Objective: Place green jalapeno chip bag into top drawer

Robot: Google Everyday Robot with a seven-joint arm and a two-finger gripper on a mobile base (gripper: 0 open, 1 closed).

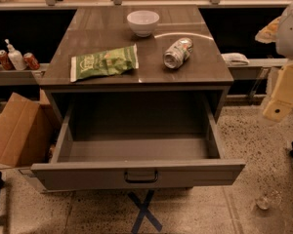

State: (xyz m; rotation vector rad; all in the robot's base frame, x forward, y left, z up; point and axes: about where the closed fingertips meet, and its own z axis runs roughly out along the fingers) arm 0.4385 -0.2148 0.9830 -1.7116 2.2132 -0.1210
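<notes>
Looking in from far away, I see the green chip bag [104, 62] lying flat on the cabinet top [102, 33], at about 8 o'clock from the middle of the top and close to the front edge. I think that is a good spot for it. The top drawer [88, 175] sits right under that edge and is pulled far out, so the bag only has to go a short way forward and down. The drawer has nothing in it that I can see, and its dark handle [141, 176] faces me at 6 o'clock. A white bowl [143, 22] stands at 12 o'clock on the top. A crushed can [177, 52] lies on its side at 3 o'clock, well apart from the bag, so neither should get in the way of a grab. The gripper [282, 99] hangs at 3 o'clock in my view, off to the side of the cabinet and above the floor, well apart from the bag. It touches nothing and holds nothing. It is open. My guess is that the pick-up is not yet begun. The bag looks thin and crinkly, so I think it could slip.
</notes>
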